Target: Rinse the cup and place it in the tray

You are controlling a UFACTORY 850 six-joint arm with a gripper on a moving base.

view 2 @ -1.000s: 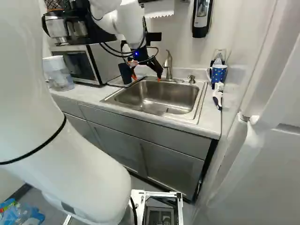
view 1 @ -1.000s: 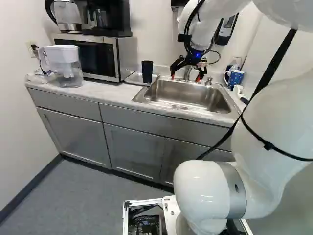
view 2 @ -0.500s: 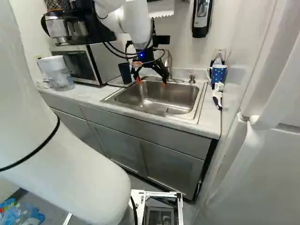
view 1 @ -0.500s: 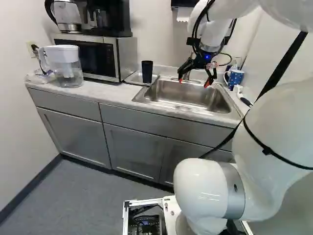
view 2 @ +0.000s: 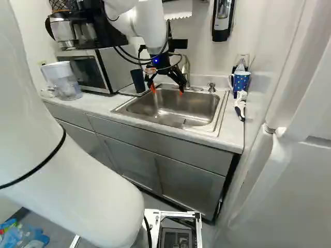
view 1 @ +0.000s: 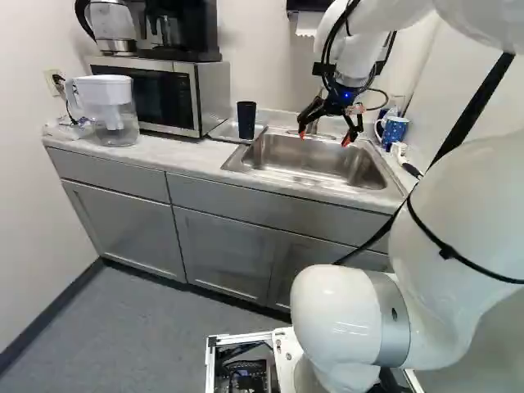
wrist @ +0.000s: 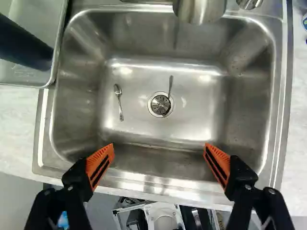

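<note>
In the left base view the dark cup (view 1: 246, 120) stands in the metal tray (view 1: 224, 129) beside the sink (view 1: 311, 154), the gripper (view 1: 323, 137) above the basin. The right base view shows a dotted blue mug (view 2: 241, 81) on the counter at the sink's other side. In the wrist view the gripper's fingers are spread wide with nothing between them, and the basin holds a small spoon (wrist: 118, 99) and a thin utensil (wrist: 171, 86) reaching into the drain (wrist: 158, 105).

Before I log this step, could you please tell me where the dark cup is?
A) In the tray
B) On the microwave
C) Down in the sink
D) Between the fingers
A: the cup stands in the tray beside the sink, away from the open fingers.
</note>
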